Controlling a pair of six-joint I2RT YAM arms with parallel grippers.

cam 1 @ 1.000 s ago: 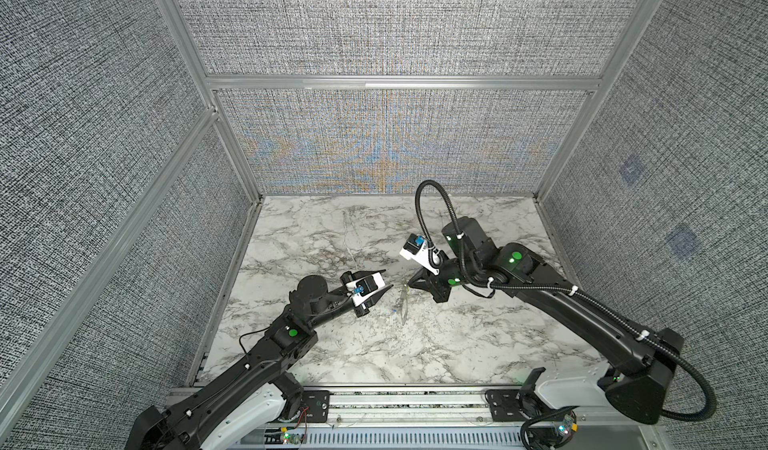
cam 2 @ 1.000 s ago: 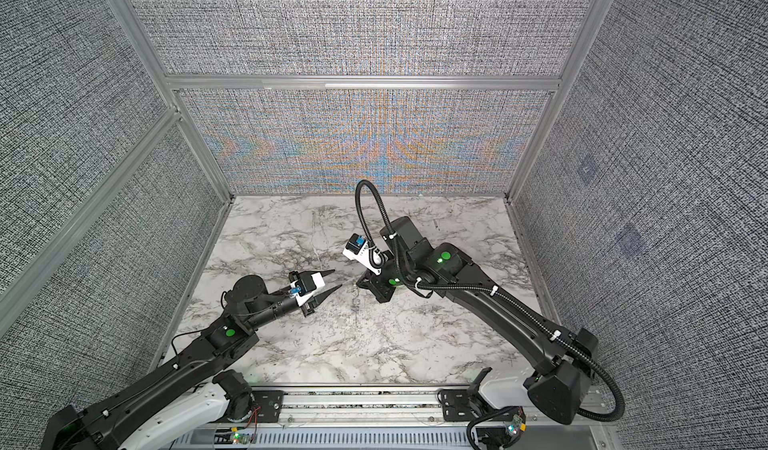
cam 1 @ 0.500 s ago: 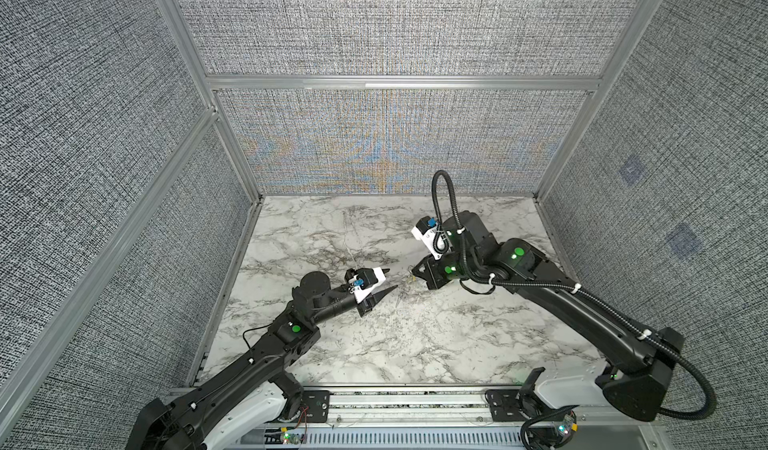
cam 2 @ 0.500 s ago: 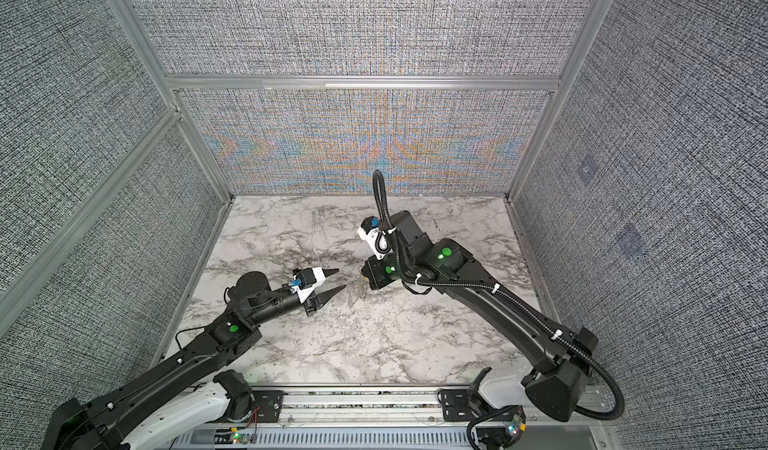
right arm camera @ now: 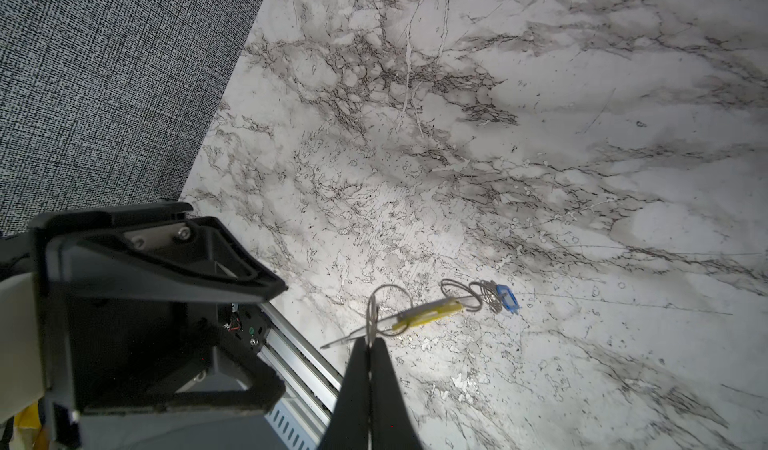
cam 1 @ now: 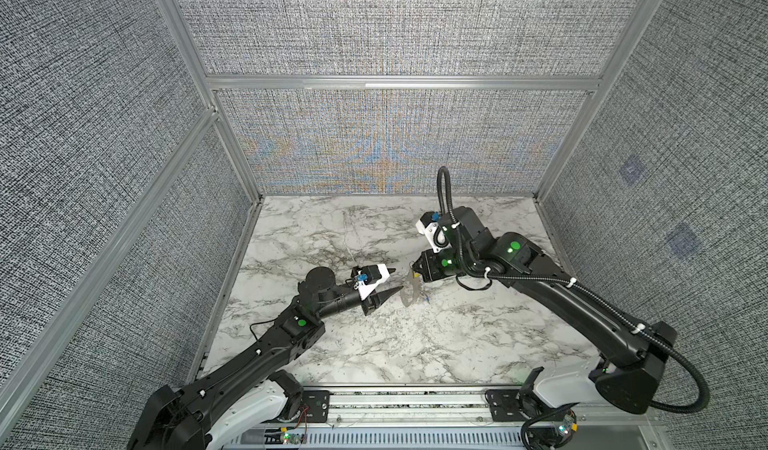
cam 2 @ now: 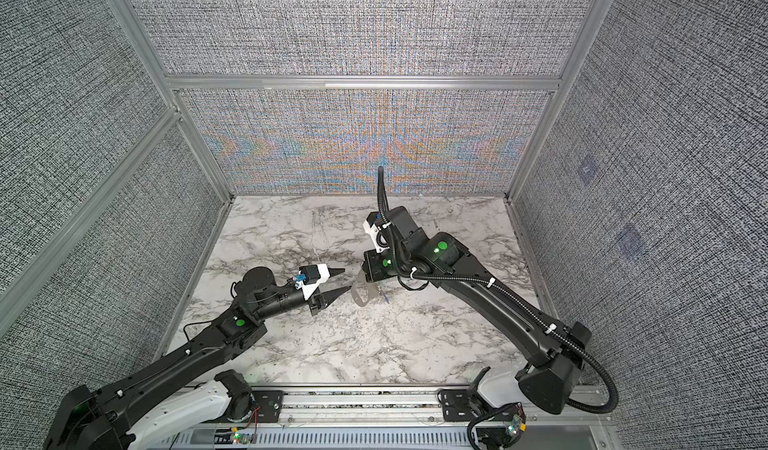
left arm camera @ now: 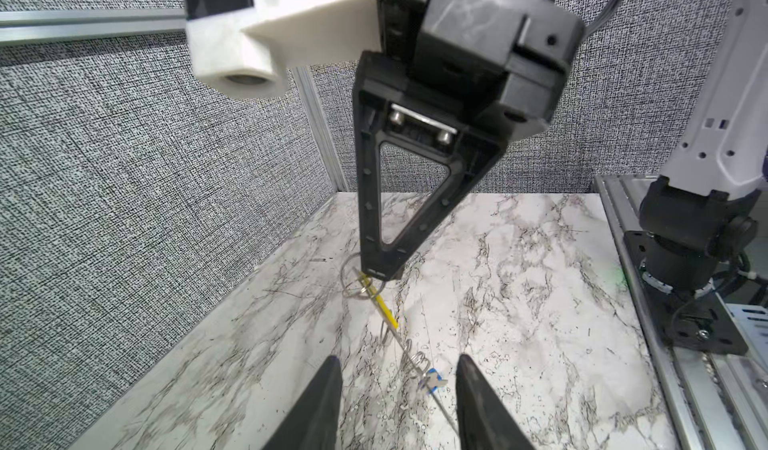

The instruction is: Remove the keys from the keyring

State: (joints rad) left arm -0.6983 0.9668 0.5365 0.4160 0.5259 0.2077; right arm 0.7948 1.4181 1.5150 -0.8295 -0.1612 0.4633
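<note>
My right claw point(cam 1: 413, 270) is shut tight on the keyring point(cam 1: 409, 292). It pinches the thin loop at the top end, and the rest reaches down toward the marble table point(cam 1: 457, 344). In both top views the keyring is near the middle of the table, with the right claw's tips at its 12 o'clock.

My left claw point(cam 1: 398, 279) is at the keyring's 9 o'clock. It is just beside the keyring and not touching it. Its two jaws are about half open, with nothing in them.

From the right wrist camera, the yellow key point(right arm camera: 428, 313) sits on the loop close to the right claw's tips. The blue key point(right arm camera: 506, 296) is farther along, next to some little wire coils point(right arm camera: 484, 294). In a top view the blue key is a tiny dot at the keyring's 4 o'clock. I cannot tell if the low end touches the table.
</note>
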